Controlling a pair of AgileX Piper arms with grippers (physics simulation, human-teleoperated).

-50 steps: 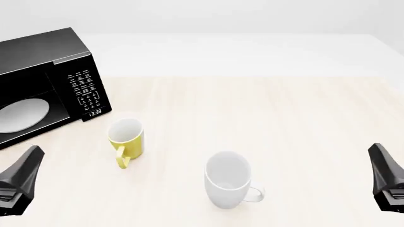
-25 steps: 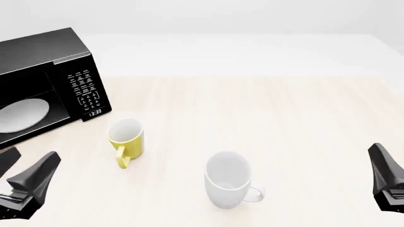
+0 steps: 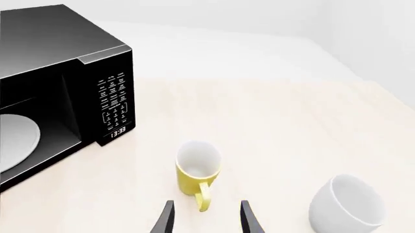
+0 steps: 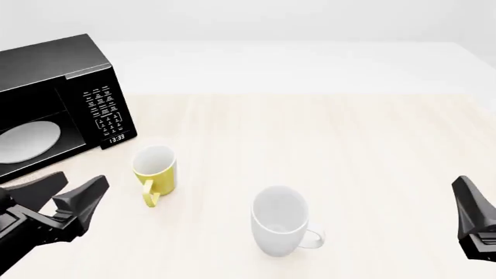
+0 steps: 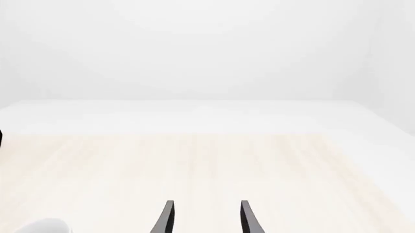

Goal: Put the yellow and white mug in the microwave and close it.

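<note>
- Fingers of the left gripper (image 4: 74, 197) are spread wide, empty, and have slid closer to the yellow and white mug (image 4: 154, 169)
- That mug stands on the tabletop (image 4: 326, 145), near the open microwave (image 4: 58, 99)
- Right gripper (image 5: 204, 218) waits, fingers apart
- Grabbing comes next, probably

Right wrist view: gripper over bare table.

Right gripper (image 5: 206, 221) shows two dark fingers with a clear gap between them, nothing held. Ahead lies the pale wood table (image 5: 207, 165), its far part white, with a plain light wall behind. A curved white sliver of the white mug (image 5: 38, 226) sits at the frame edge. A dark speck at another edge is too small to identify.
</note>
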